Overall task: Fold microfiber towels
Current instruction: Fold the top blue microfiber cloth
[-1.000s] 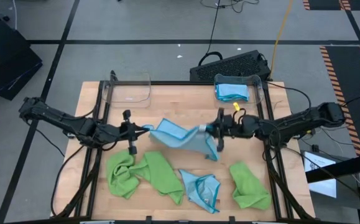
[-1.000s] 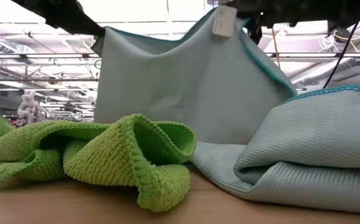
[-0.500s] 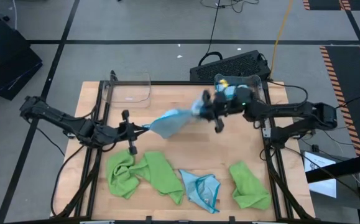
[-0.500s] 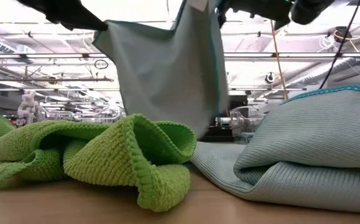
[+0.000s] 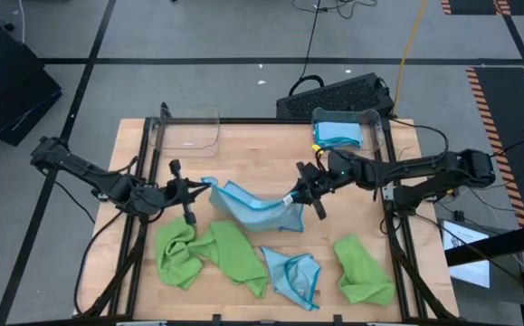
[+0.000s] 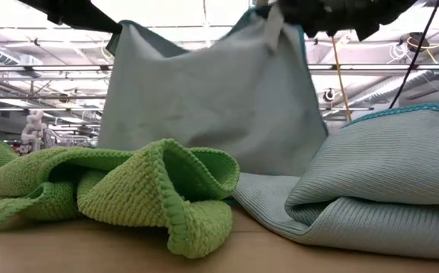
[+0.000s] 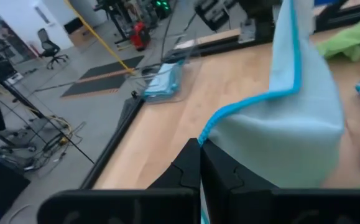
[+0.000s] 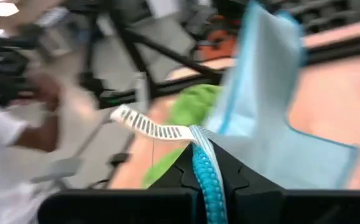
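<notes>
High view: a light blue towel [image 5: 252, 206] with teal edging hangs stretched between the two arms over the middle of the bench [image 5: 262, 149]. Left claw [image 5: 204, 184] is clamped shut on the towel's left corner, centre-left of frame; right claw [image 5: 292, 197] is clamped shut on the opposite corner, right of centre, where a striped white label [image 8: 147, 126] sticks out beside the teal hem in the right wrist view. The cloth sags between the two grips. Low view shows the same towel [image 6: 208, 98] hanging as a broad sheet behind a crumpled green towel [image 6: 120, 189] at lower left and a bunched blue towel [image 6: 371, 182] at lower right. Lower part of the high view: two rumpled green towels [image 5: 209, 254] at lower left, a crumpled blue towel [image 5: 292, 275] at bottom centre, another green towel [image 5: 363, 269] at lower right. Upper edge: a clear bin [image 5: 187, 132] at upper left; a second clear bin [image 5: 375, 127] at upper right holding folded blue towels [image 5: 338, 133].
</notes>
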